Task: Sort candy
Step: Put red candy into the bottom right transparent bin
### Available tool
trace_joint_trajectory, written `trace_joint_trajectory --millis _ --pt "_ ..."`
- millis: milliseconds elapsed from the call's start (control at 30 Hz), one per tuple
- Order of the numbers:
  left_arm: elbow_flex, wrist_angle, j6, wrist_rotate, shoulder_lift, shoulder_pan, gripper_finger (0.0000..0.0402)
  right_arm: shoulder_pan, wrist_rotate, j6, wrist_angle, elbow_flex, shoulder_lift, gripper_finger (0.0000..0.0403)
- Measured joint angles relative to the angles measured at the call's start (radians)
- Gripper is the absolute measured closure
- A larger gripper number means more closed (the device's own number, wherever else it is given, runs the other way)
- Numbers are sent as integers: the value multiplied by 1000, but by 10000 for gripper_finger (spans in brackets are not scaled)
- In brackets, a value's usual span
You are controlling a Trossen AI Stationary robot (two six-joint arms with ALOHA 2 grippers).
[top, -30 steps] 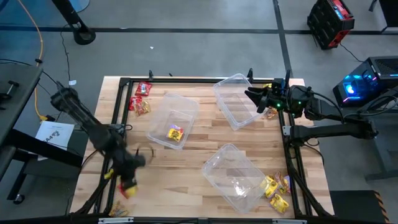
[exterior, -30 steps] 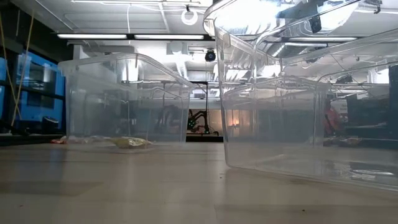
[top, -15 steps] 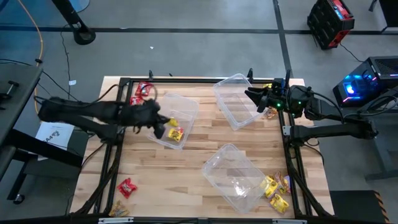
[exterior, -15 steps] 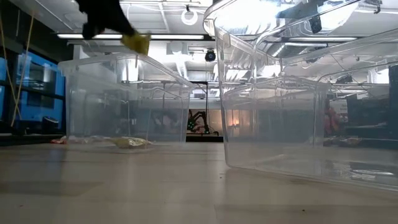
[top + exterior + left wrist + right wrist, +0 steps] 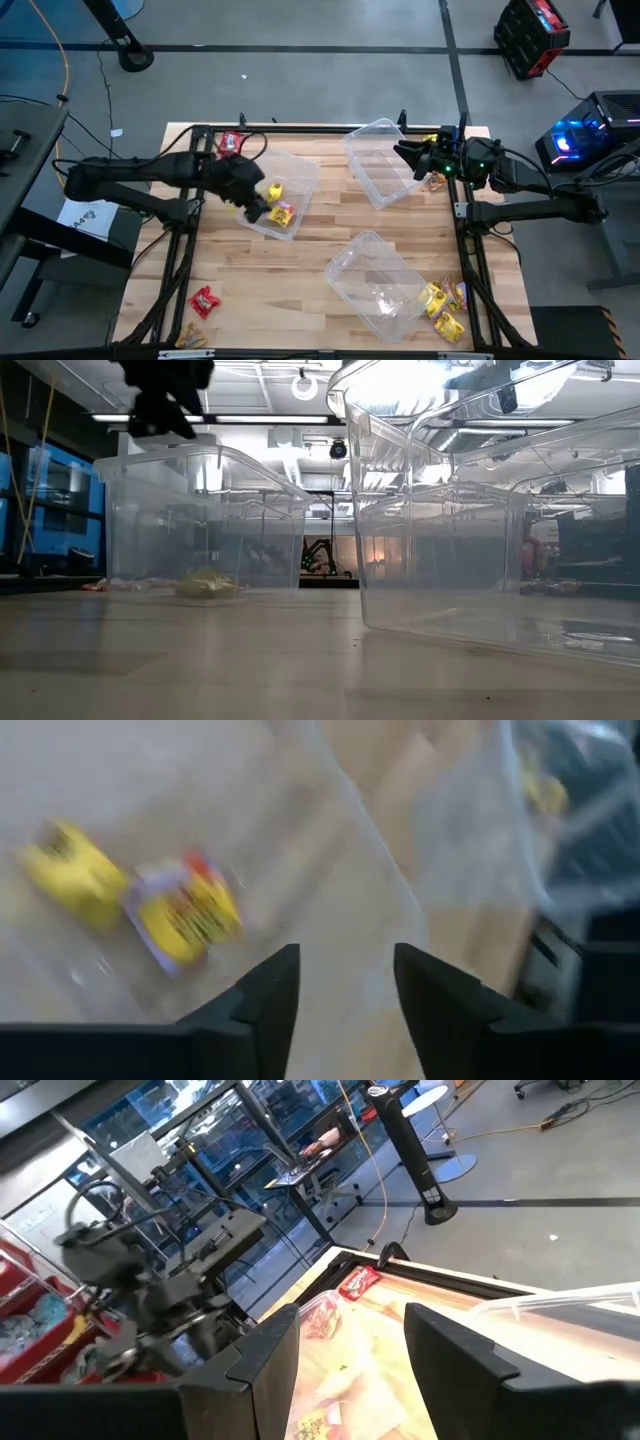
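My left gripper point(image 5: 258, 210) hangs spread and empty over the near tub point(image 5: 300, 172), two yellow candies point(image 5: 130, 895) lying inside on its floor. Farther off, my right gripper point(image 5: 404, 155) waits spread above the far tub point(image 5: 375, 135) on the worktop point(image 5: 320, 225).

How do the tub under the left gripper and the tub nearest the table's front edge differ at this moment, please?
The tub under the left gripper holds two yellow candies; the front tub looks empty, its yellow candies lying outside beside it. The left gripper hangs open over the first tub; no gripper is near the front tub, and the right gripper, also open, waits by the far tub. Both are clear, rectangular and lidless.
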Motion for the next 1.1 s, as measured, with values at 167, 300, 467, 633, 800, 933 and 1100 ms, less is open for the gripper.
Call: trace_joint_trajectory --millis 167,300,467,633,800,933,1100 --pt "0 -55 -224 42 -50 -218 222 0 -1 0 -3 0 0 226" --pt "0 -62 -452 -47 -39 -470 220 0 -12 1 -3 0 0 226" --pt "-35 -72 -742 -72 89 -758 220 0 -13 0 -4 0 0 226" --pt "-37 -99 -927 16 303 -891 220 0 -16 -2 -6 0 0 226" --pt "-37 -92 -997 189 466 -917 220 0 -15 -8 -7 0 0 226" --pt "-37 -93 -1015 229 554 -935 220 0 -15 -9 -7 0 0 226" --pt "-37 -91 -1024 224 635 -952 221 0 -16 -7 -7 0 0 226"
